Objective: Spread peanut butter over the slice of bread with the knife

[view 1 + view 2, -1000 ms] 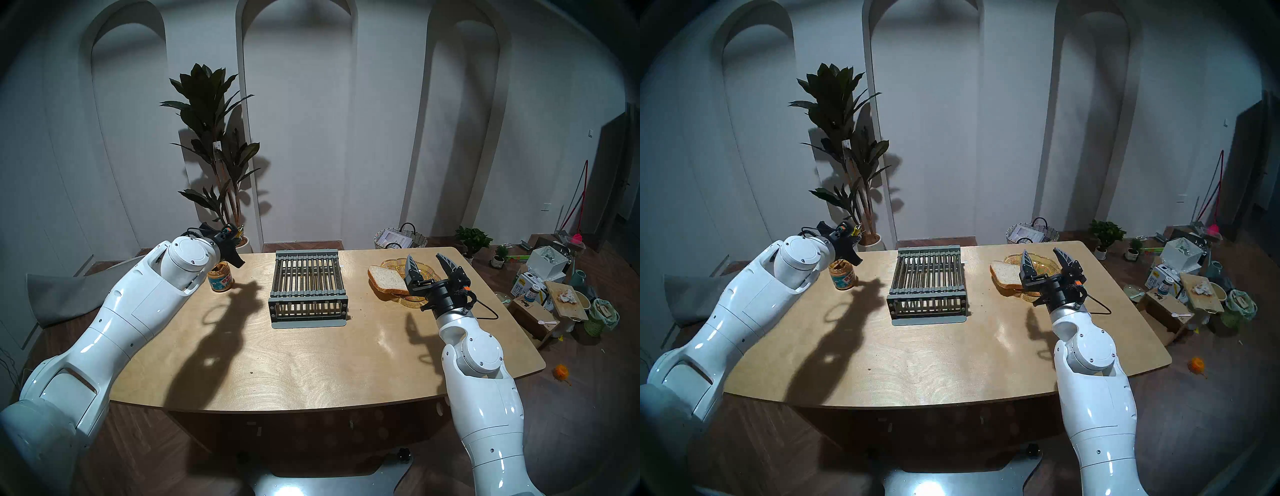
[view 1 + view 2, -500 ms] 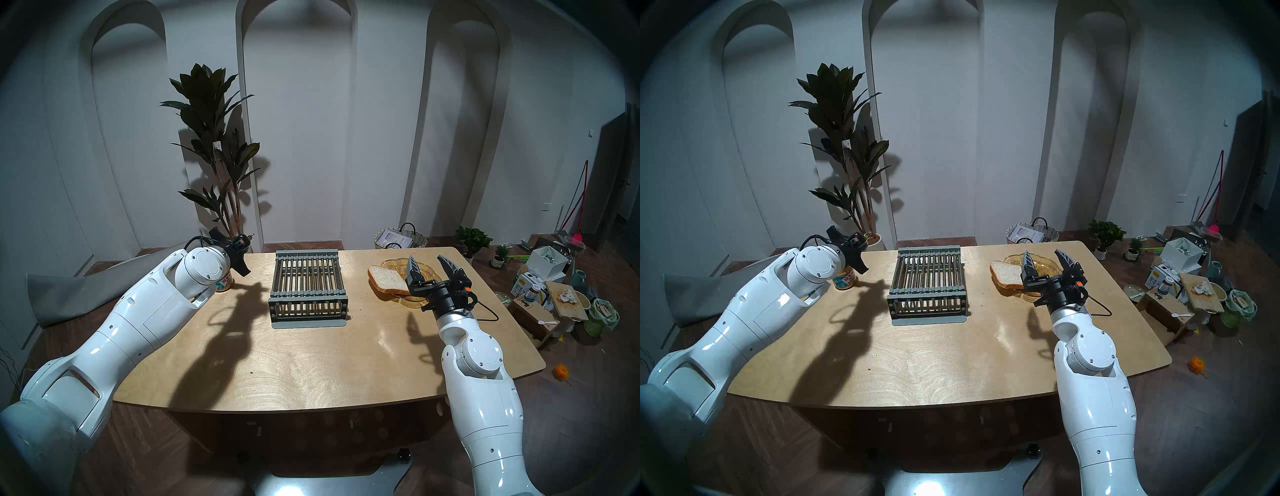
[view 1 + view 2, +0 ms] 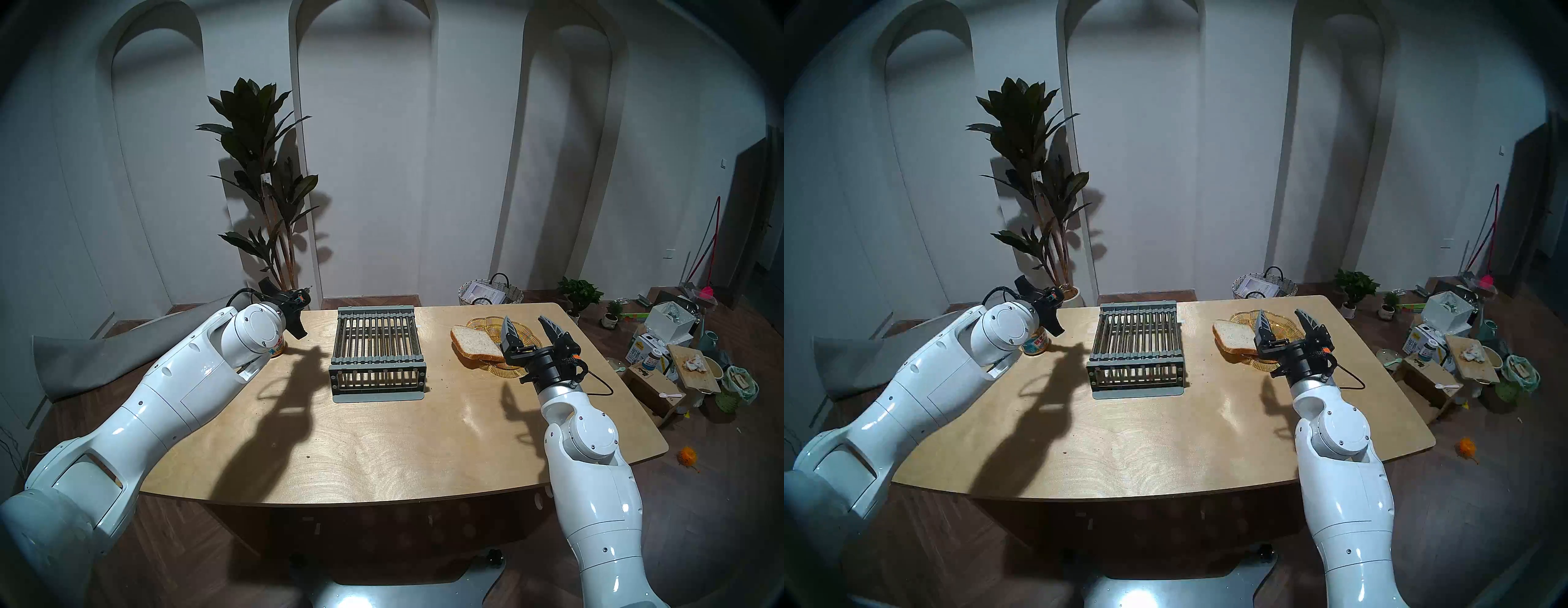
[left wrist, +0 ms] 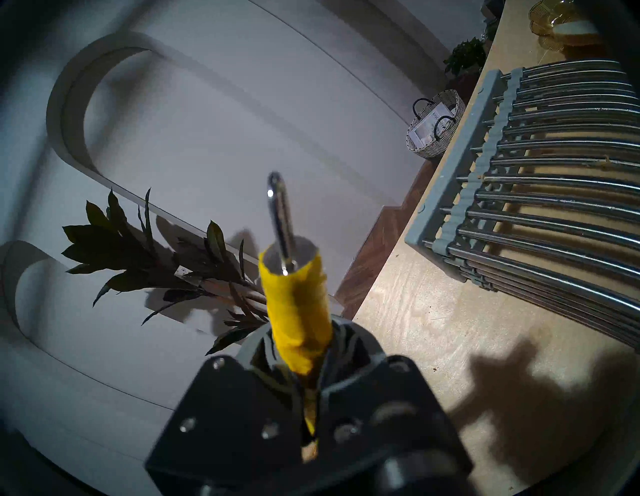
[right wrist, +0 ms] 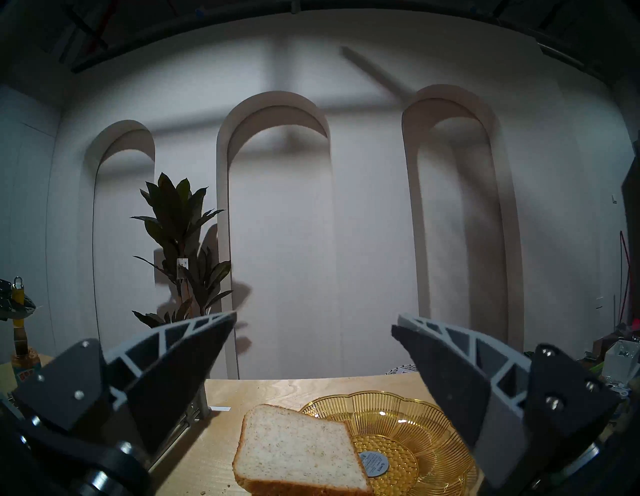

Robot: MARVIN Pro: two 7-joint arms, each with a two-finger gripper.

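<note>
Head view: left gripper [image 3: 297,312] far left by peanut butter jar [image 3: 278,344]; slice of bread [image 3: 474,343] far right, soft, tearable. Left wrist: clamped on knife [image 4: 294,294]; stiff, thin. Right wrist: right gripper [image 5: 313,346] fingers apart, empty.

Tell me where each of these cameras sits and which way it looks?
Head pair: high up, looking down at the table; both arms show.
Left wrist: tilted, along the knife clamped in the left end effector, toward the wall.
Right wrist: level, between the open right end effector fingers.
All views share the bread slice on the amber dish.
</note>
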